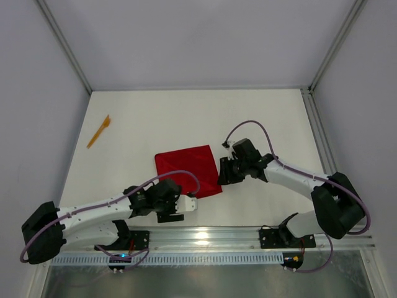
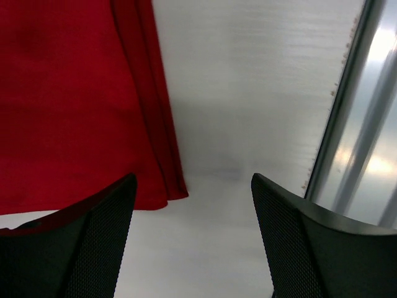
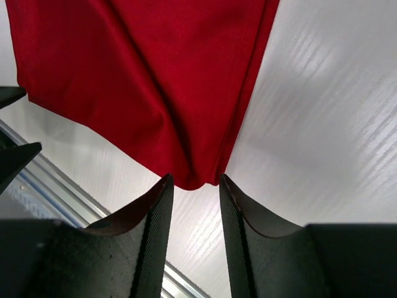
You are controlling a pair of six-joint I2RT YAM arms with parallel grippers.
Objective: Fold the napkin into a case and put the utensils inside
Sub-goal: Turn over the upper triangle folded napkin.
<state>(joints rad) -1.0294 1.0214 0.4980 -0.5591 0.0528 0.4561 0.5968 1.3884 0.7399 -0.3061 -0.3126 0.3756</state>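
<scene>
The red napkin [image 1: 186,167] lies folded and flat on the white table, near the middle. In the left wrist view the napkin [image 2: 68,105] fills the upper left, with a doubled edge running down its right side. My left gripper [image 1: 185,206] [image 2: 192,180] is at the napkin's near edge, open wide with a corner of the napkin between its fingertips. My right gripper [image 1: 223,172] [image 3: 196,179] is at the napkin's right edge, open a little, and a corner of the napkin [image 3: 142,68] sits just at its fingertips. An orange utensil [image 1: 99,130] lies far left; its kind is too small to tell.
A metal rail [image 1: 211,236] [image 2: 366,124] runs along the table's near edge, close to my left gripper. Grey walls and metal frame posts [image 1: 65,49] enclose the table at left, back and right.
</scene>
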